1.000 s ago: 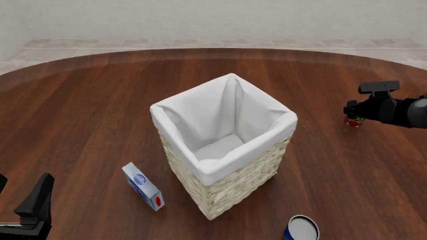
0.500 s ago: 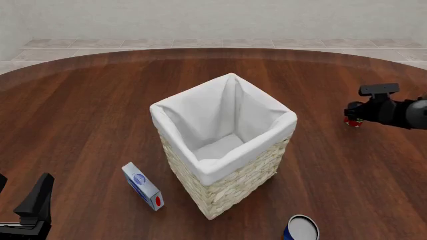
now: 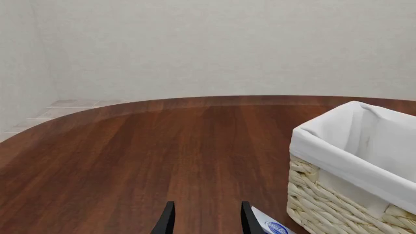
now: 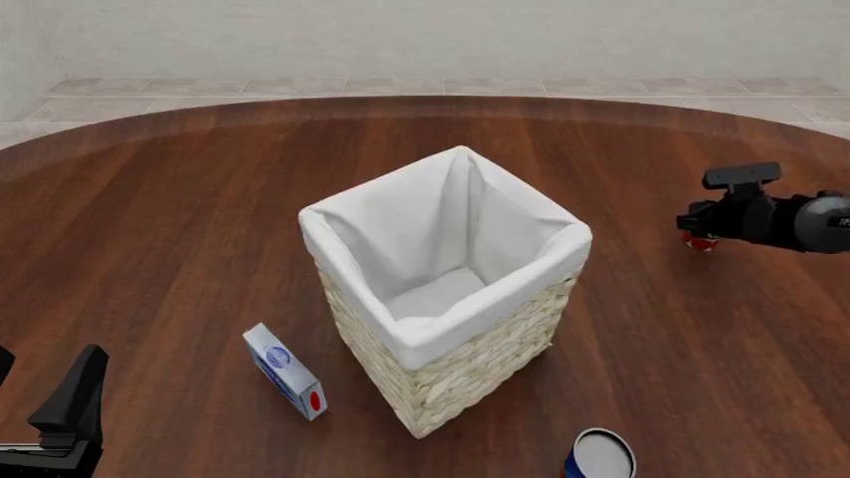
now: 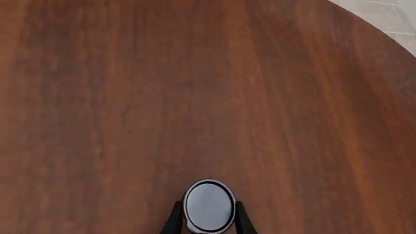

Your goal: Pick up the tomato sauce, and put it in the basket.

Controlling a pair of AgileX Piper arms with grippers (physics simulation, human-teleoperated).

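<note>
Right gripper (image 5: 208,225) has its fingers flanking the tomato sauce (image 5: 209,205) at far right of the table (image 4: 173,229), clamped on it, apparently lifted for carry to the basket (image 4: 459,373) at centre. Left gripper (image 3: 204,219) parked near-left, jaws apart, empty.
</note>
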